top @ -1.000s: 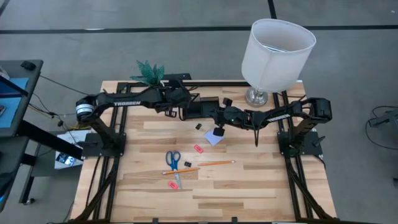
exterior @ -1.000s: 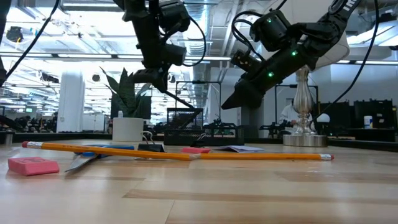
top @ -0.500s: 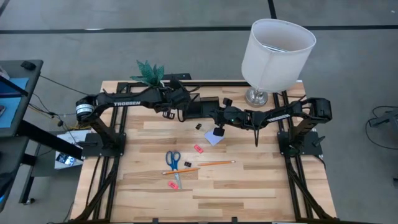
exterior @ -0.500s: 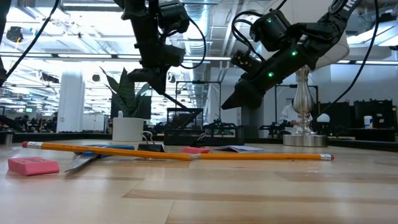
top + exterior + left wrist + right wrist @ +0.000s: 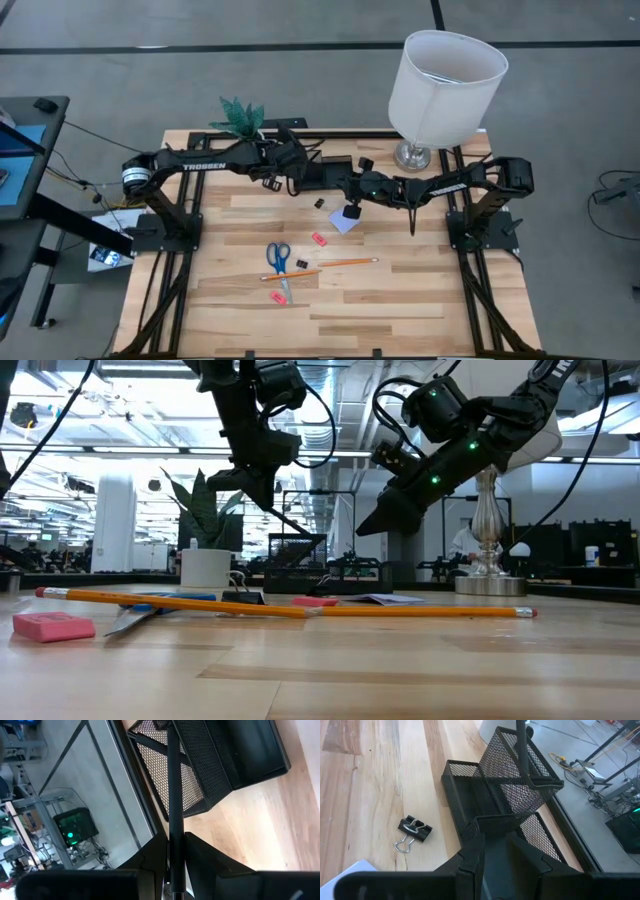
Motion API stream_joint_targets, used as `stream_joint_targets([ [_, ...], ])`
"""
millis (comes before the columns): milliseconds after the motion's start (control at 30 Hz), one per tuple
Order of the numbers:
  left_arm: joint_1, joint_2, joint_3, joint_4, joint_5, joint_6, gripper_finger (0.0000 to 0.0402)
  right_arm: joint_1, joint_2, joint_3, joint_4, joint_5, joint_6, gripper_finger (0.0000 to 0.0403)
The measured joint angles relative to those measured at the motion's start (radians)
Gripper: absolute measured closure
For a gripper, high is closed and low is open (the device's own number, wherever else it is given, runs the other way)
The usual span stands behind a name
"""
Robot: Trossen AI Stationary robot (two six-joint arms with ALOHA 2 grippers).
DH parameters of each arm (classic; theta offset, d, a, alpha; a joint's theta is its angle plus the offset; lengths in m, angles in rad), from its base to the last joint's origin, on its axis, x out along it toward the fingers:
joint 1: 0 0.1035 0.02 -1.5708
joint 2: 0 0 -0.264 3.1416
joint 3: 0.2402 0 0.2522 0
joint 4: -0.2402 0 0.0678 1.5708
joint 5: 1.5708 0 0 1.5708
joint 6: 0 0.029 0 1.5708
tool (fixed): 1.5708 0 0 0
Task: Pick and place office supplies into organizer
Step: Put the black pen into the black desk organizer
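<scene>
- The black pen is clamped in my left hand; its long axis runs straight out from between the fingers toward the mesh organizer.
- In the low view the pen slants downward from my left hand, tip leading, above the far part of the surface.
- The relation that counts: the pen's tip sits at the taller cup section of the organizer, seen from my right wrist as a dark shaft crossing the cup's rim. Whether the tip is already inside the cup or just over it I cannot tell.
- My judgement is that the pen needs to stand more upright before I let go, or it may lean on the rim and tip out.
- My right hand hangs partly open near the organizer; it holds no supply.
- What lies in the cup I cannot see; the lower tray compartment appears bare.
- One black clip lies on the wood just beside the organizer, nearer my right hand.
- Farther toward the front: lavender note pad, orange pencil, blue-handled scissors and pink erasers.
- Behind stand a plant pot and a lamp.
</scene>
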Motion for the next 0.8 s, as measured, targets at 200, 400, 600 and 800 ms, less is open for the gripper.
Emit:
stream_joint_targets([
  [200,0.0,0.0,0.0,0.019,0.0,0.045,0.0345,0.0,0.0,0.0,0.0,0.0,0.0,0.0328],
  [400,0.0,0.0,0.0,0.036,-0.001,0.068,0.0345,0.0,0.0,0.0,0.0,0.0,0.0,0.0328],
  [600,0.003,0.0,-0.001,0.036,-0.018,0.072,0.0345,0.0,0.0,0.0,-0.001,0.0,0.0,0.0328],
  [800,0.007,0.0,-0.001,0.036,-0.022,0.072,0.0345,0.0,0.0,0.0,-0.003,0.0,0.0,0.0328],
])
